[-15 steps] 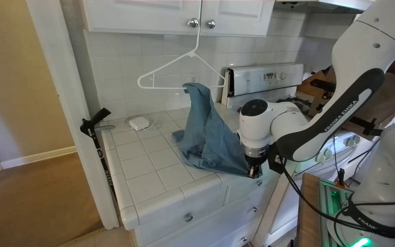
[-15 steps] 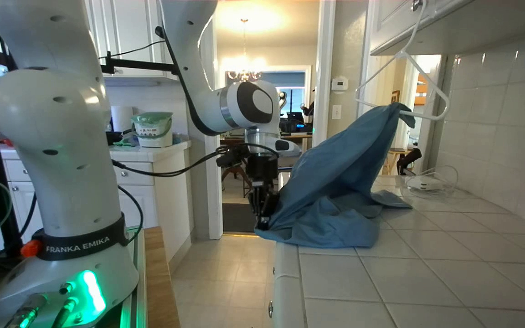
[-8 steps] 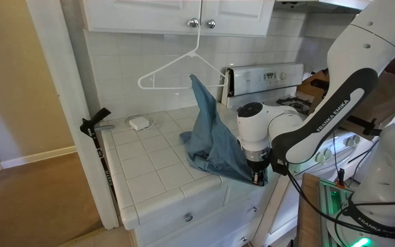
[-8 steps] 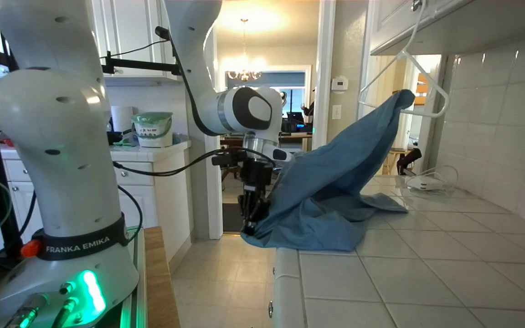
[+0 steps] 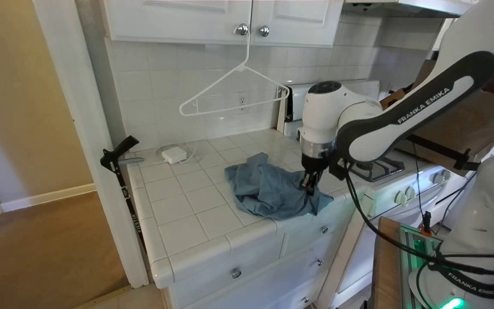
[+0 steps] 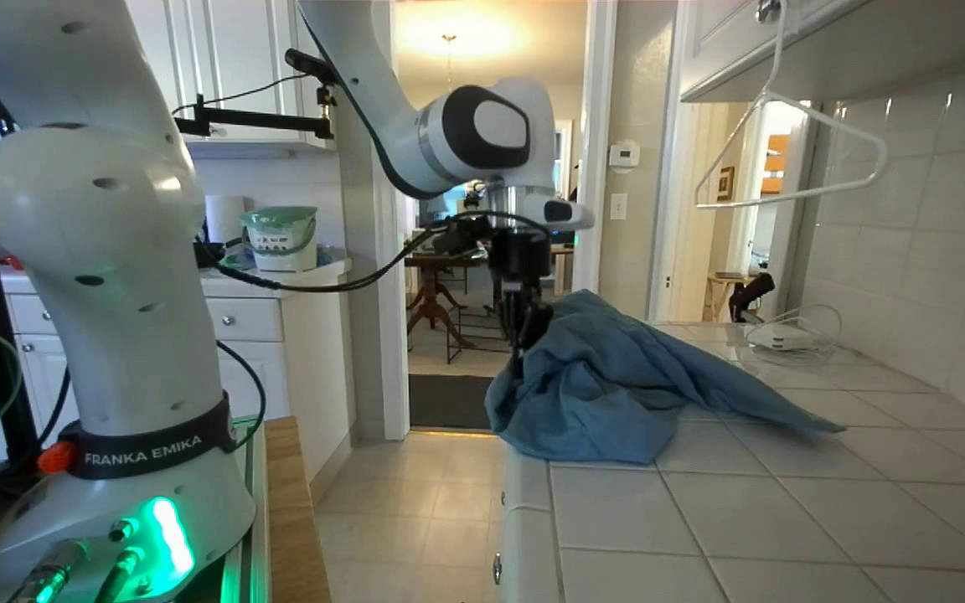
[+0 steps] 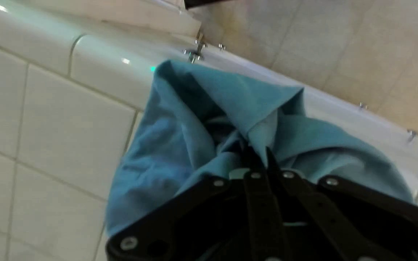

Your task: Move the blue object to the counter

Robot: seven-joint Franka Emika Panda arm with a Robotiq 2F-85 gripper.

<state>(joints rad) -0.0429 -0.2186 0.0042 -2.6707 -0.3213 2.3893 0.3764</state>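
Note:
The blue object is a crumpled cloth (image 5: 264,191) on the white tiled counter (image 5: 178,219), near its front edge by the stove. It also shows in an exterior view (image 6: 608,402), with one end trailing over the tiles. My gripper (image 5: 309,189) points down at the cloth's front part, a little above the counter. In the wrist view, the gripper (image 7: 261,156) is shut with a fold of the cloth (image 7: 151,166) pinched between its fingertips. Part of the cloth reaches over the rounded front edge. The fingertips are partly hidden in folds.
A white hanger (image 5: 241,67) hangs tilted from a cabinet knob (image 5: 242,29) above the counter. A small white box (image 5: 174,154) with a cable lies at the back. A stove (image 5: 378,168) adjoins the counter. A black grabber stick (image 5: 120,148) leans at the counter's far side.
The cloth's upper end has come off the hanger bar and dropped onto the counter. The hanger has swung and tilted. My gripper dipped slightly at the front edge, then rose and moved back in.

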